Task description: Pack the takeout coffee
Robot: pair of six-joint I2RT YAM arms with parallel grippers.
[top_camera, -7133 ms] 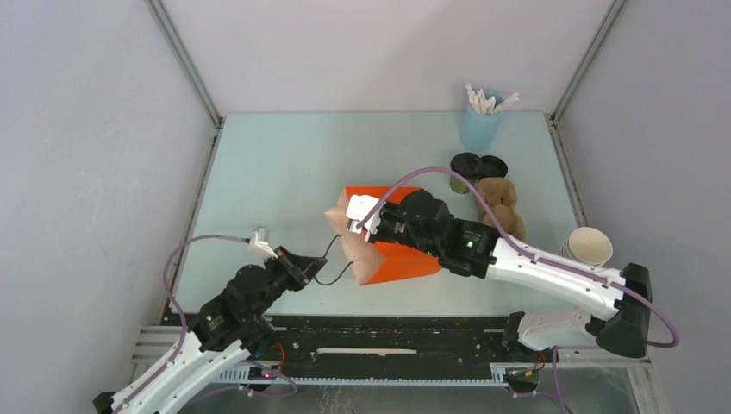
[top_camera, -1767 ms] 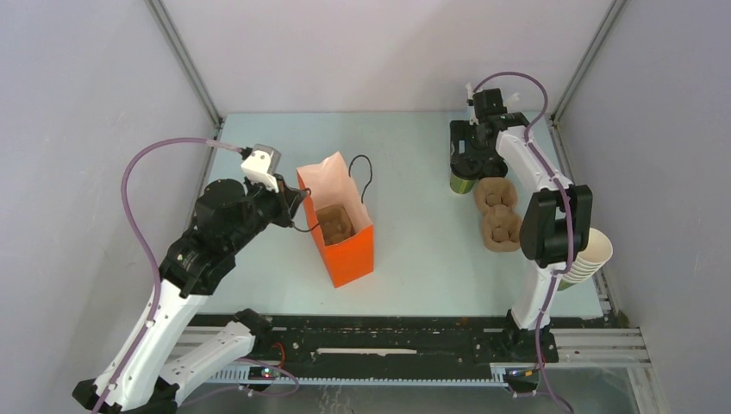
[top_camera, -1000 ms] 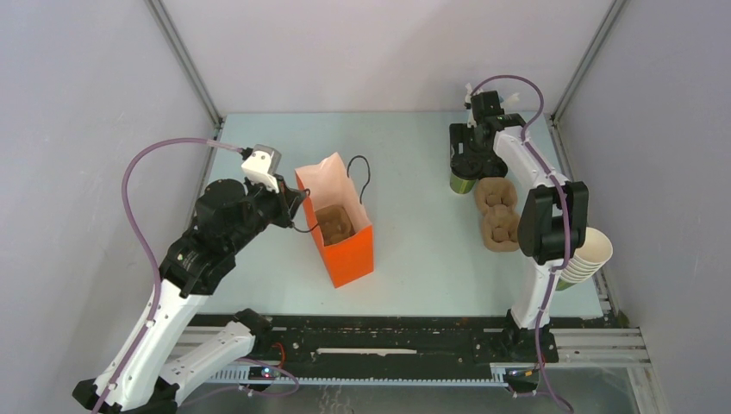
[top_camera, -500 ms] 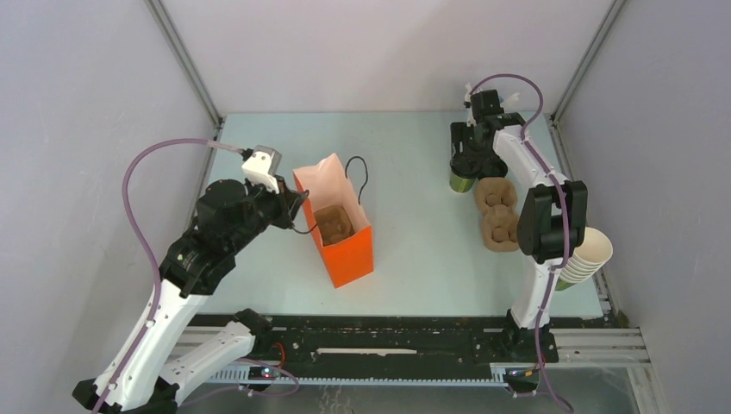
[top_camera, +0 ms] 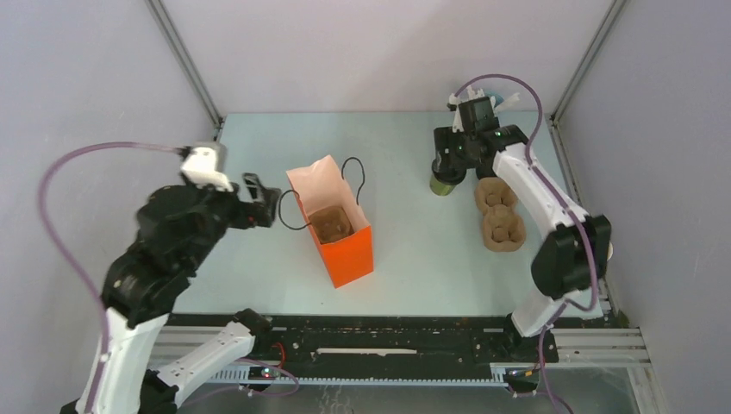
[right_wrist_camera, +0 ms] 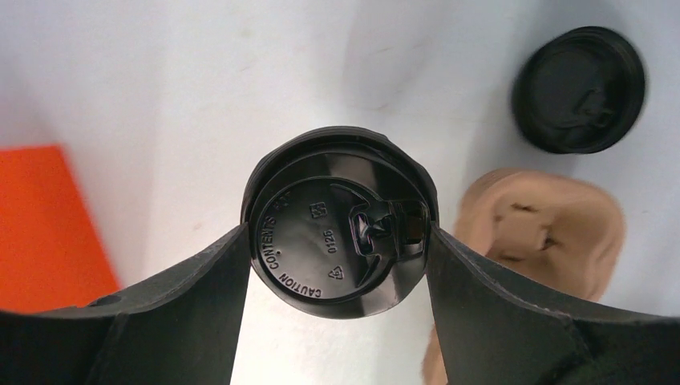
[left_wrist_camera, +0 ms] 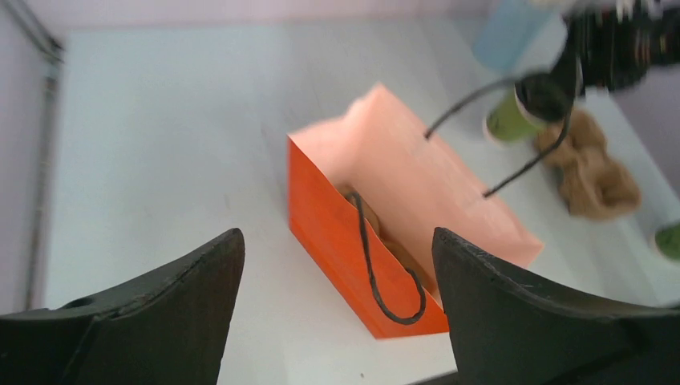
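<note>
Here's the takeout coffee [right_wrist_camera: 341,228], a small olive-green paper cup with a round black plastic lid, sitting right between the fingers [right_wrist_camera: 184,313] of the right gripper [right_wrist_camera: 338,241]. Both black fingers press against the lid's rim, one on each side, so that's a grip on the cup. From above, the cup is at the far right of the pale green table [top_camera: 405,259], under the right wrist; whether its base is touching the surface or just off it, I can't tell from here.

Just beside the cup, on its right, lies a brown moulded-pulp cup carrier with two wells, one nearer than the other. A loose round black lid [right_wrist_camera: 579,88] lies flat on the table beyond it, apart from the cup.

Well to the left, mid-table, the tall orange paper bag [top_camera: 349,254] stands upright with its mouth open, black cord handles sticking up, and something brown sitting in the bottom.

Over on the far side of it, the left gripper [left_wrist_camera: 337,241] hovers with its jaws spread wide, nothing between them, just beside the bag's left handle
</note>
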